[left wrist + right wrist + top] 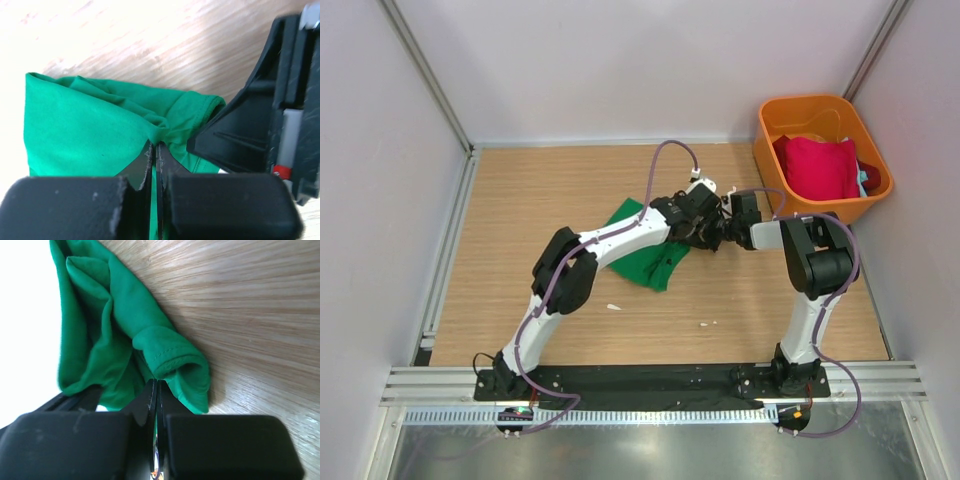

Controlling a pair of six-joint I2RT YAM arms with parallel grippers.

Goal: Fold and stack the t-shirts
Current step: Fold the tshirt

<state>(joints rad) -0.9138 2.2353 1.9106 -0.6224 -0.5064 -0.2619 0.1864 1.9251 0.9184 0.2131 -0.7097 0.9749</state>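
Left end effector [155, 150]: shut to a hairline slit, pinching a gathered ridge of the green t-shirt [90, 130] at lower centre of the left wrist view. Right end effector [155, 387]: likewise closed down to a thin seam, gripping the same cloth just beside a rolled, hemmed edge, at lower centre of the right wrist view. From above, tip to tip just right of centre, very close together, both at the shirt's right-hand end. In the left wrist view, black body of the right end effector filling the right side of the frame, hard beside the pinched fold.

Left arm [610, 240]: stretched from its base at lower left, up and rightward across the shirt, elbow bent left of centre. Right arm [815, 255]: up from its base at lower right, folded sharply at the elbow, forearm reaching leftward.

Green t-shirt crumpled on the worktop [540, 200] at centre of the top view, partly hidden under the left arm, bunched at the gripped end. Red t-shirt [817, 165] heaped inside the orange bin [770, 160] at upper right, with a sliver of teal cloth [863, 178] at its right edge.
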